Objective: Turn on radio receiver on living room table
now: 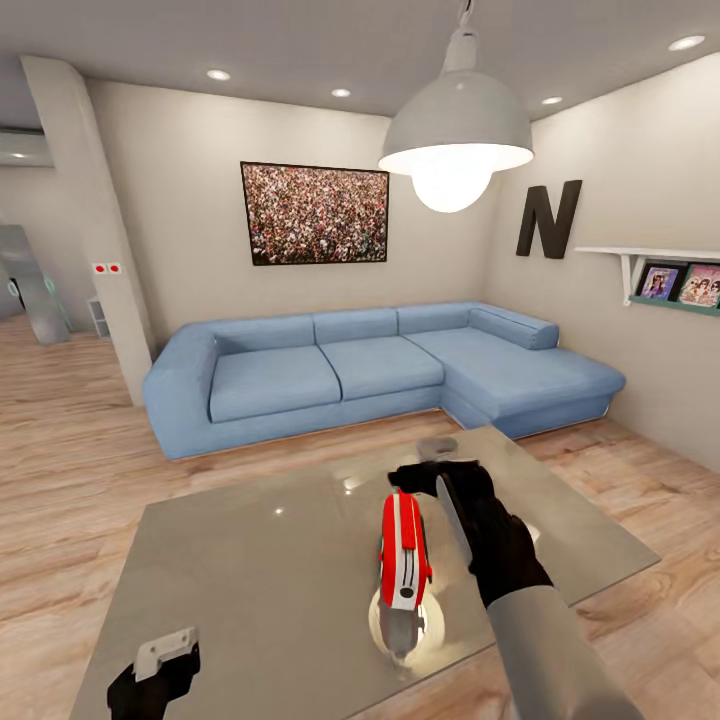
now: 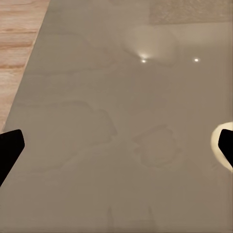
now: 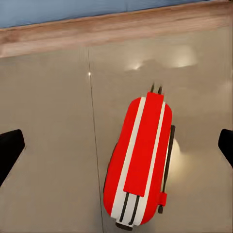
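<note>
The red and white radio receiver (image 1: pixel 403 552) stands on its thin edge near the front right of the glossy grey table (image 1: pixel 250 560). In the right wrist view the radio receiver (image 3: pixel 141 165) shows its narrow striped edge on the table (image 3: pixel 48 97), with its thin wire handle alongside; the dial is hidden. My right gripper (image 1: pixel 435 485) hovers just above and beside the radio, open (image 3: pixel 116 145), its fingertips wide apart and not touching it. My left gripper (image 1: pixel 160 665) hangs open (image 2: pixel 116 145) over the table's front left, above bare tabletop (image 2: pixel 97 97).
A blue corner sofa (image 1: pixel 350 370) lines the wall behind the table. A white pendant lamp (image 1: pixel 455 130) hangs above the table's far side. A black letter N (image 1: pixel 548 218) and a shelf (image 1: pixel 660 270) are on the right wall. Wood floor (image 1: pixel 70 470) surrounds the table.
</note>
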Controlling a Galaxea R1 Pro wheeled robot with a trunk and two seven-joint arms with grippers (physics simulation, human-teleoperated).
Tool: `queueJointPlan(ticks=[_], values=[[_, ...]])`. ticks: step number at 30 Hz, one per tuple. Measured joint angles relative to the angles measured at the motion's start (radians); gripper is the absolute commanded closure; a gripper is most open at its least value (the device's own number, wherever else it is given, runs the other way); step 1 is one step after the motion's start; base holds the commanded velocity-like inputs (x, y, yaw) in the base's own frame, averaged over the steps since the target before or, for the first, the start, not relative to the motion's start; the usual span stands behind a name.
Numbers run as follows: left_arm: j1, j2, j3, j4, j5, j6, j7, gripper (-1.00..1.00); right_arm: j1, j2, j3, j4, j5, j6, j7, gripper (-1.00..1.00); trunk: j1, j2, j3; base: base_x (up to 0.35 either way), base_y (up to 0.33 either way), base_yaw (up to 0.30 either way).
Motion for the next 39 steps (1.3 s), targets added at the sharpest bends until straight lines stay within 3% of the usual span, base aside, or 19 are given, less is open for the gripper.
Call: queueJointPlan(ticks=[6,16,19,23,39], values=[[0.000,0.000,-0.001,0.000,-0.001,0.001,-0.004,-1.00,-0.063,0.000,-0.003,0.098,-0.040,0.021,-0.004,-1.00,0.000,0.000,0.000,0.000,0.000,0.000],[0.000,0.002,-0.001,0.000,0.000,0.003,-0.001,-1.00,-0.074,0.000,-0.012,0.159,-0.044,0.018,-0.105,-1.00,0.000,0.000,0.000,0.002,0.009,0.000],[0.000,0.005,0.000,0.000,0.000,0.004,0.003,-1.00,-0.075,0.000,-0.084,0.161,-0.043,0.015,-0.116,-1.00,0.000,0.000,0.000,0.049,0.184,0.000],[0.000,0.005,0.001,0.001,0.000,0.003,0.003,-1.00,-0.075,0.000,-0.119,0.161,-0.042,0.014,-0.119,-1.00,0.000,0.000,0.000,0.025,0.124,0.000],[0.000,0.006,0.001,0.008,0.000,0.002,0.003,-1.00,-0.075,0.000,-0.121,0.161,-0.038,0.018,-0.120,-1.00,0.000,0.000,0.000,0.002,0.009,0.000]])
